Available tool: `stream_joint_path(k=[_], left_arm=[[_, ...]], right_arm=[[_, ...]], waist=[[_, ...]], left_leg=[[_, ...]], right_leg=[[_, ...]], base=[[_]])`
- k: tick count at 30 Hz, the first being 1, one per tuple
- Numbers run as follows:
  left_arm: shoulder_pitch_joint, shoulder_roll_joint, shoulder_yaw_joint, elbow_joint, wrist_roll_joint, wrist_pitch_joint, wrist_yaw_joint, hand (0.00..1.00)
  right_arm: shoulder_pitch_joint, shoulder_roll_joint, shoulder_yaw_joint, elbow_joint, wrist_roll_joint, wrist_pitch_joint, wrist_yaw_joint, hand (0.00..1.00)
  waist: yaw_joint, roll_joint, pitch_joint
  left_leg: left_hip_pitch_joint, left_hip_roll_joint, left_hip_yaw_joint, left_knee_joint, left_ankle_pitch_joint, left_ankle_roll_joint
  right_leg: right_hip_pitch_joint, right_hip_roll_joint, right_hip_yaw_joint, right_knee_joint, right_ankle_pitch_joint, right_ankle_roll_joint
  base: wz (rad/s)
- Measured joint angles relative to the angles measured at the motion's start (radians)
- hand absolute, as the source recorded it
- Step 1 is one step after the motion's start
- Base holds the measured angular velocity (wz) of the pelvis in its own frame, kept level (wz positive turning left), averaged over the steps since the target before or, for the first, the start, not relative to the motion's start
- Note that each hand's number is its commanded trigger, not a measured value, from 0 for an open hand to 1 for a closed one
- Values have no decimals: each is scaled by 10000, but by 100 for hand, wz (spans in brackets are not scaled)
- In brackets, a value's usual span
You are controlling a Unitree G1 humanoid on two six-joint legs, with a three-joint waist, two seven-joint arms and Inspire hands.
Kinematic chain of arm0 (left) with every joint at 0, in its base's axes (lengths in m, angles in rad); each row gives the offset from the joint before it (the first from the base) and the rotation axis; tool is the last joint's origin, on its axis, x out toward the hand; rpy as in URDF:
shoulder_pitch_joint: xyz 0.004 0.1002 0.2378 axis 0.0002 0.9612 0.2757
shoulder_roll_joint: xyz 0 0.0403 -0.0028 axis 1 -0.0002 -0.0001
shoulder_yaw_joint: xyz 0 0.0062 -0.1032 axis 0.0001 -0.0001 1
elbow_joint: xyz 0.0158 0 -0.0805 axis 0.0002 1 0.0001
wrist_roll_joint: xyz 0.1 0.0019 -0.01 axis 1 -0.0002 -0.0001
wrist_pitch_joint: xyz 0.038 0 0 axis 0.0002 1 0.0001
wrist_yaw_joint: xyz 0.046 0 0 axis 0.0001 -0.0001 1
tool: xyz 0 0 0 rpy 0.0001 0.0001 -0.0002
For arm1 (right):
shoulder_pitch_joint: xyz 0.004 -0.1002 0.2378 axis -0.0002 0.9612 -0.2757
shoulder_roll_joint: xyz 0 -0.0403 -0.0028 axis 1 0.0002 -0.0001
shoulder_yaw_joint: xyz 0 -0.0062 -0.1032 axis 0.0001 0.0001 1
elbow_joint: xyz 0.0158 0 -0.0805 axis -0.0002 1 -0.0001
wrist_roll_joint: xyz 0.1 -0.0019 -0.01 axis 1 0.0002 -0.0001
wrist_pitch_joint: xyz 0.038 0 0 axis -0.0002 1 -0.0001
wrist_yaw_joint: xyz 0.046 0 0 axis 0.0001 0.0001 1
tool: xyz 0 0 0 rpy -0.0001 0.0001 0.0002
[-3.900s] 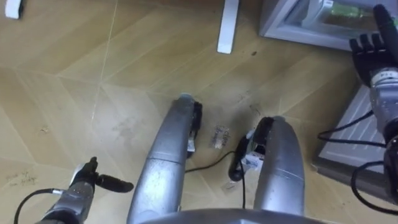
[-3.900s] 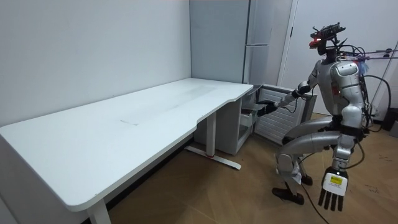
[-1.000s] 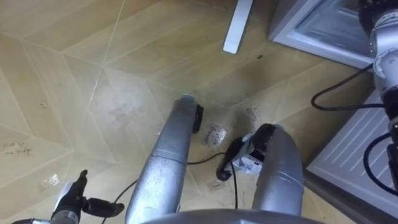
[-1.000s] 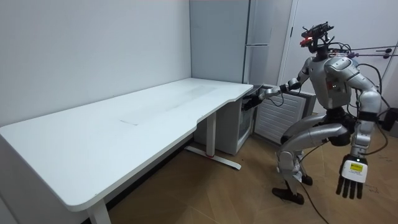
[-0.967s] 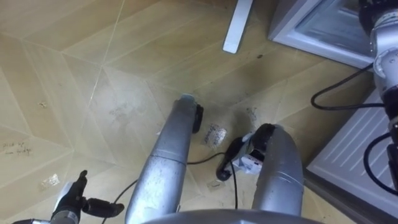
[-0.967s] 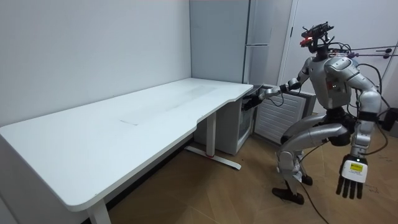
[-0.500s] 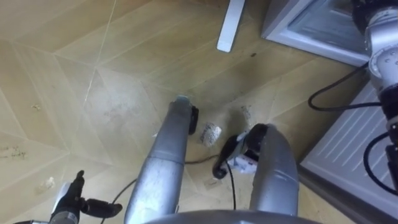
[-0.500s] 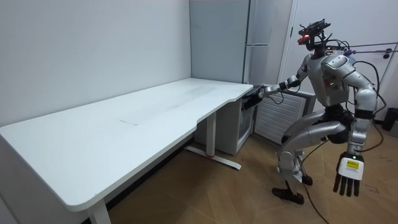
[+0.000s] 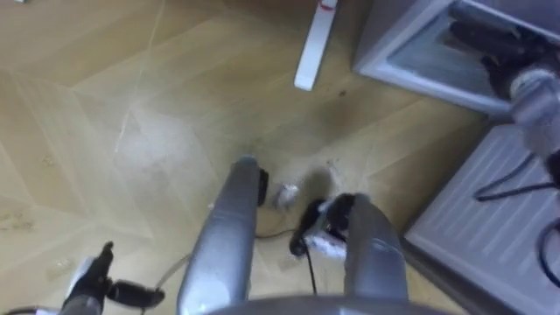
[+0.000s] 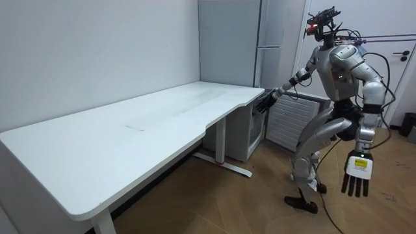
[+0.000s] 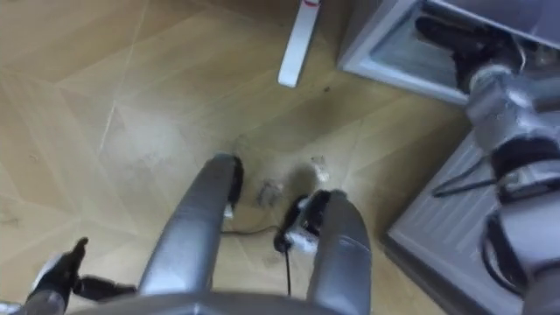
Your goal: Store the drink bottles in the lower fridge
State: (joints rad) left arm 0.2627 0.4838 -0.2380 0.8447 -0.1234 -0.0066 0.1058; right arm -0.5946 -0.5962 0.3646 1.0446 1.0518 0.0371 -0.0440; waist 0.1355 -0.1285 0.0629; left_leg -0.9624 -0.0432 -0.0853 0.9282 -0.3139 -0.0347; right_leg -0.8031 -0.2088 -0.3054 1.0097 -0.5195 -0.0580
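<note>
Beside the end of the one white desk (image 10: 130, 130) I stood facing the lower fridge (image 9: 385, 59), its single door (image 9: 468, 223) swung wide open at my right with its ribbed white inner side turned up. That compartment was the only container before me. Its pale inside showed past the grey frame, and what stood in it was too blurred to read, so I could not tell whether any drinks were in there. My right hand (image 9: 477, 37) reached over the opening on an outstretched arm, its dark fingers stretched forward and apart, clamped on nothing. My left hand (image 10: 356, 172) hung low at my side away from the fridge, fingers straight and pointing at the wooden floor (image 9: 114, 105). In the eye views it showed at the lower left with the thumb spread wide. One white desk leg (image 9: 311, 48) stood on the boards just left of the fridge frame. Compared with about four seconds earlier, when I crouched deep with bent knees, I had risen to stand much taller. My right arm had stayed aimed at the fridge, and my left hand had stayed empty and slack.
</note>
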Motion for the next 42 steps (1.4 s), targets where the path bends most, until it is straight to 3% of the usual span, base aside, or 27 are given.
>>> stream_joint_path(k=[3, 4, 8, 13, 15, 20, 22, 25, 29, 37, 42], left_arm=[[-369, -22, -3, 408, -1, 43, -292, 0], [-452, -23, -1, 437, -1, 96, -354, 0], [-900, -70, -24, 1315, 61, 103, -604, 0], [-1191, -290, -7, 1622, 269, 66, -756, 0], [-1289, -434, 52, 1804, 401, 40, -751, 0], [-1217, -870, 384, 2061, 502, 8, -663, 0], [-1124, -967, 457, 2167, 774, -129, -663, 0], [-925, -1200, 890, 2371, 1165, -219, -673, 0], [-768, -1421, 1225, 2282, 1440, -259, -679, 0], [-564, -2049, 1220, 2101, 1987, -283, -273, 0], [-574, -2296, 1444, 2094, 1993, -285, -173, 0]], right_arm=[[372, -324, 78, 475, -2163, -20, 1153, 0], [611, -464, 83, 551, -3055, -25, 1555, 0], [1189, -549, 152, 934, -5256, -93, 2353, 0], [2389, -543, -7, 1211, -6339, -228, 3138, 0], [2983, -495, -262, 1159, -6332, -228, 3358, 0], [4660, 415, -1286, 1138, -6225, -135, 3605, 0], [5438, 888, -1627, 1053, -6254, -148, 3900, 0], [6365, 1339, -2048, 831, -6246, -139, 4292, 0], [6879, 1755, -2342, 603, -6287, -172, 4430, 0], [7398, 3172, -2323, 914, -6201, -361, 4286, 0], [7383, 3496, -2326, 1197, -6235, -607, 4011, 0]], waist=[[34, 43, -3], [112, 92, -9], [116, 284, -49], [62, 683, -258], [62, 724, -305], [-160, 702, -403], [-260, 721, -458], [-535, 742, -551], [-639, 766, -593], [-972, 839, -607], [-1126, 836, -601]], left_leg=[[497, 18, 20, -282, 20, 25], [714, 139, 124, -408, 23, 31], [1773, 184, 221, -1042, -8, 125], [3104, 282, 306, -1929, 40, 223], [3533, 258, 381, -2235, 80, 240], [4942, 345, 545, -3278, 336, 206], [5634, 514, 718, -3907, 487, 194], [6533, 520, 759, -4583, 621, 201], [7145, 608, 997, -4853, 623, 206], [7944, 625, 1133, -5285, 638, 237], [8350, 579, 1165, -5558, 646, 231]], right_leg=[[620, 56, -94, -516, 76, 128], [882, 181, -90, -792, 151, 187], [2007, 347, -141, -1610, 312, 351], [3413, 549, -236, -2765, 634, 466], [3791, 539, -214, -3032, 677, 514], [5140, 747, -259, -4317, 1145, 552], [5854, 973, -235, -5220, 1562, 544], [6801, 1185, -205, -6215, 1954, 631], [7405, 1312, 7, -6774, 2226, 678], [8254, 1436, 216, -7476, 2416, 757], [8669, 1473, 314, -7880, 2524, 794]], base=[[3], [-8], [-1], [-1], [-1], [-9], [-22], [-11], [-20], [-4], [-3]])
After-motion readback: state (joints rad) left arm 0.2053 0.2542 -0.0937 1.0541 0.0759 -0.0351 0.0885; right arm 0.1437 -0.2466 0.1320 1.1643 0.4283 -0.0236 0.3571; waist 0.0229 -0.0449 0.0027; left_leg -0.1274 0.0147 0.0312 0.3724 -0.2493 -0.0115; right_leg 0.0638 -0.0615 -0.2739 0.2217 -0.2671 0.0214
